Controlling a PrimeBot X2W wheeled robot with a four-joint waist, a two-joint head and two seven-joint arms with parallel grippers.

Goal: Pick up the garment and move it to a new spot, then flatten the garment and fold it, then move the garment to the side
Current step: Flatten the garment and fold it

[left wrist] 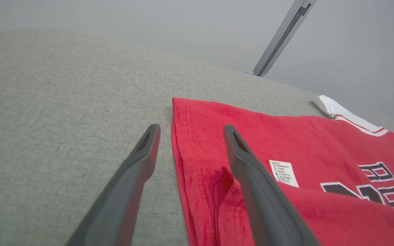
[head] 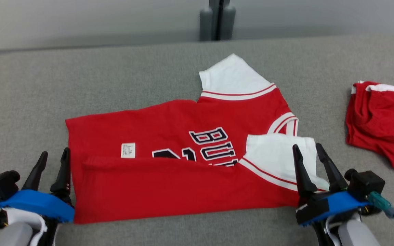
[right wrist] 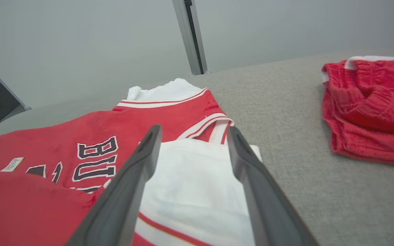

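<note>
- Head view: the garment (head: 169, 191), a red jersey with white sleeves, lies flat across the middle of the grey desk (head: 115, 75), with its hem toward my left and its collar toward my right. Its near long edge is folded up over the body and hides the lower part of the black lettering (head: 210, 143). A white label (head: 128, 150) sits just above the fold.
- Head view: my left gripper (head: 55, 152) stands at the hem end, jaws spread and holding nothing. My right gripper (head: 307, 146) stands over the near white sleeve (head: 272, 153), jaws likewise spread and holding nothing.
- Head view: a second red garment (head: 381, 123) lies crumpled at the right edge, well apart from the jersey. A grey post (head: 217, 20) rises beyond the desk's far edge.
- Left wrist view: my left gripper (left wrist: 191, 127) straddles the stitched hem of the garment (left wrist: 286, 136), one finger over bare desk (left wrist: 63, 102) and the other over red cloth beside the label (left wrist: 283, 173). The jaws are wide apart and grip nothing. I cannot tell whether they touch the cloth.
- Right wrist view: my right gripper (right wrist: 193, 128) points along the white sleeve (right wrist: 190, 191), which shows between my parted jaws and is not held. The garment (right wrist: 63, 136) extends to the left of them, and the second red garment (right wrist: 371, 109) lies on the desk (right wrist: 286, 102) to the right.
</note>
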